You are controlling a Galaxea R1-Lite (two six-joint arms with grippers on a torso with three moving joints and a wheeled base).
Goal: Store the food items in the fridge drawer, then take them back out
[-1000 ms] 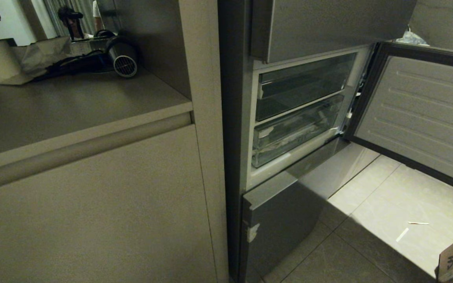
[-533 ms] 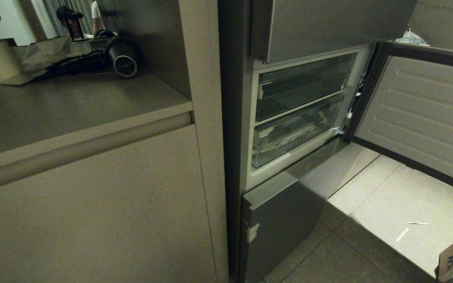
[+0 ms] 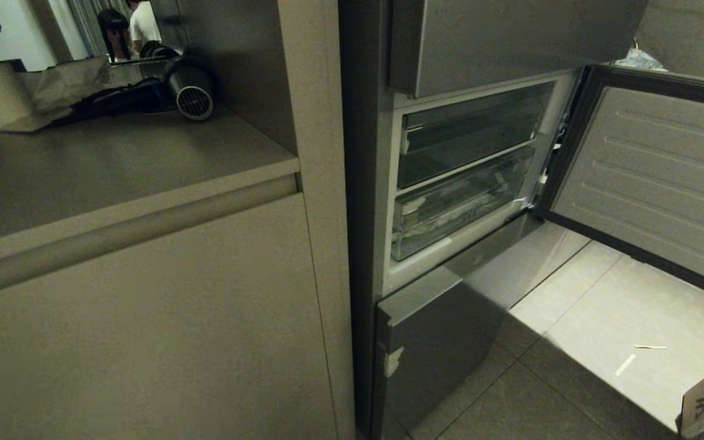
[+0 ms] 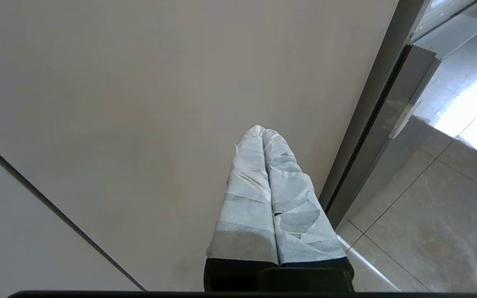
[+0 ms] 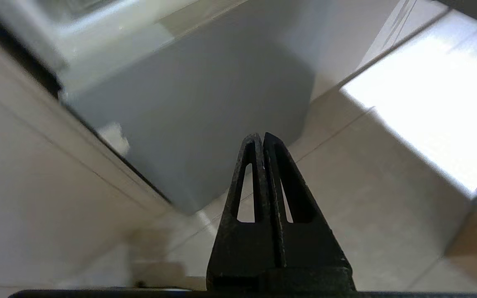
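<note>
1. Centrally, the fridge drawer, a clear bin with a thick front lip, is sitting pushed in behind the open fridge door, directly under the clear compartment; its long axis is running across the fridge opening, left to right in the head view.
2. The food items are not showing in any view, so where they are lying cannot be told.
3. The right tool is hanging low over the floor tiles, its black fingers pressed together and gripping nothing; it is facing the grey lower door panel, so the drawer is lying above and ahead of it.
4. The left tool is pointing at the beige cabinet front, its cloth-wrapped fingers likewise closed on nothing, with the fridge edge off to one side.
5. Judged from these positions, the right arm is standing nearer the drawer, and the coming move is probably calling for it to rise toward the front lip.
</note>
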